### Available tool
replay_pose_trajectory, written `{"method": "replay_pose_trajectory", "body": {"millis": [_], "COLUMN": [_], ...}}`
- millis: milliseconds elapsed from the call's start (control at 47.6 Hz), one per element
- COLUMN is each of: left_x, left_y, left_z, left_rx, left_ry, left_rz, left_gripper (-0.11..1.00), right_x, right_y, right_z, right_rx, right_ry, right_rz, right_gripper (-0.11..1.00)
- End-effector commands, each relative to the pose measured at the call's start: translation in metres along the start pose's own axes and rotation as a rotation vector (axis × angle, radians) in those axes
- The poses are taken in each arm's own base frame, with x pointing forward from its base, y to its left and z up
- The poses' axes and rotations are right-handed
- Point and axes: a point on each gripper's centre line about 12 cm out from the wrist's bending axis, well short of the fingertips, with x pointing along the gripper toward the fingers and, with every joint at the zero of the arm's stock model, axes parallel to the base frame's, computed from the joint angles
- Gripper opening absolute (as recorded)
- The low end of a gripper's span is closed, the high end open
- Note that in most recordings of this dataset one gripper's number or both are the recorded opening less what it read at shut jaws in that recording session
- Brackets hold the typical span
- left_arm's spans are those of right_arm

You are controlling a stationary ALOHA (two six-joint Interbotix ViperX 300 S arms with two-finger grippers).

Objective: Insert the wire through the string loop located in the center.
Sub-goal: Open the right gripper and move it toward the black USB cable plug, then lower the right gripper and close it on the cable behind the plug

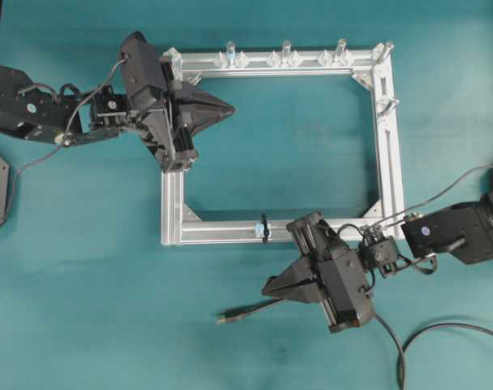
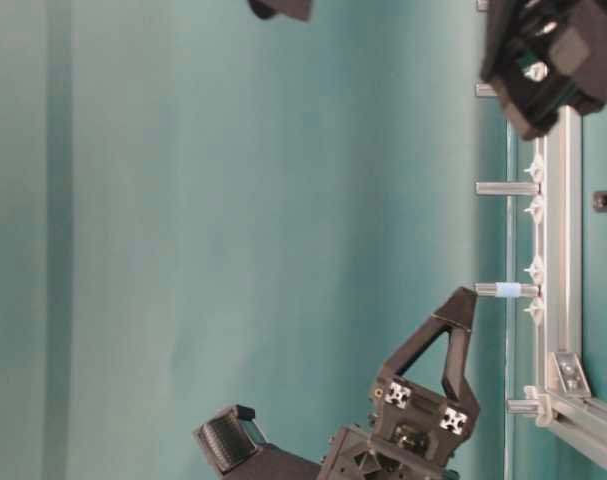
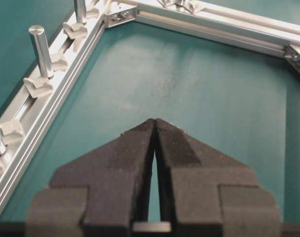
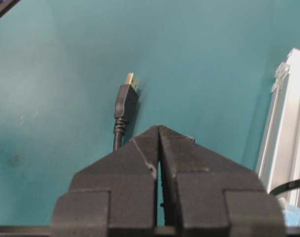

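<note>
The wire lies on the teal table in front of the frame; its dark plug with a brassy tip points left, and it also shows in the right wrist view. The cable runs under my right gripper and comes out behind it. The right gripper is shut and holds nothing; the wire passes beneath its left finger. The string loop, a small black ring with a pale blue clip, sits on the frame's near bar, just up and left of the right gripper; it also shows in the right wrist view. My left gripper is shut and empty over the frame's far left corner.
The aluminium frame is a rectangle in the middle of the table. Several silver upright pegs stand along its far bar and more on its right bar. One peg stands beyond the left gripper. Grey arm cables trail at both sides.
</note>
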Motion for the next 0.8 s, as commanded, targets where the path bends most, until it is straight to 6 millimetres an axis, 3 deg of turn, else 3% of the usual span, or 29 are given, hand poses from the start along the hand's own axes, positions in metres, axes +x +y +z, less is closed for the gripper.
{"method": "replay_pose_trajectory", "body": {"millis": [0,126,588,672,777], "left_x": [-0.003,-0.004,-0.005,-0.005,-0.005], "left_y": [-0.002,-0.002,-0.003,-0.003,-0.003], "left_z": [0.01,0.009,0.005,0.005,0.004], "left_rx": [-0.004,-0.003,-0.002,0.0,-0.001], "left_ry": [-0.033,-0.029,-0.019,-0.019,-0.018], "left_rz": [-0.006,-0.007,-0.008,-0.011,-0.01], "left_gripper": [0.0,0.0,0.0,0.0,0.0], "right_x": [0.002,0.002,0.019,0.023,0.027], "right_y": [0.002,0.008,0.018,0.018,0.018], "right_z": [0.012,0.007,0.002,0.002,0.001], "right_rx": [-0.01,-0.038,-0.049,-0.049,-0.049], "right_ry": [-0.033,-0.019,-0.008,-0.006,-0.006], "right_rz": [0.01,0.035,0.066,0.066,0.066], "right_gripper": [0.04,0.25,0.3,0.39,0.61]}}
